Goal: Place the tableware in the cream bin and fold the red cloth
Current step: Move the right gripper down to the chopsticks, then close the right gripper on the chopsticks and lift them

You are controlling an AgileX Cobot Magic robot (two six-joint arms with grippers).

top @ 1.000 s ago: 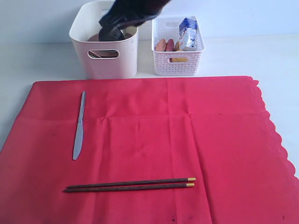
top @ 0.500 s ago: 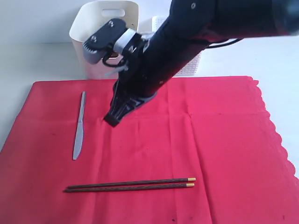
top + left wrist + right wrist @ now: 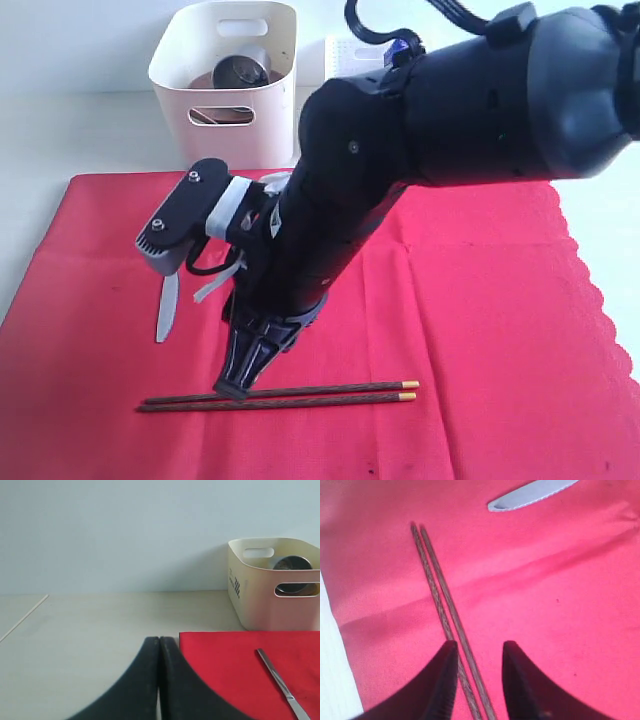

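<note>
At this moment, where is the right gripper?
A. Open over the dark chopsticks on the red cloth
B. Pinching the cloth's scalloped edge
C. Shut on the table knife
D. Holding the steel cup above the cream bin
A: in the right wrist view the right gripper has its fingers parted, and the dark chopsticks, lying on the red cloth, run into the gap between them.

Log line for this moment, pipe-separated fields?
right gripper: open, astride chopsticks | left gripper: shut, in the air above table | knife: on cloth | cup: in bin | cloth: unfolded
</note>
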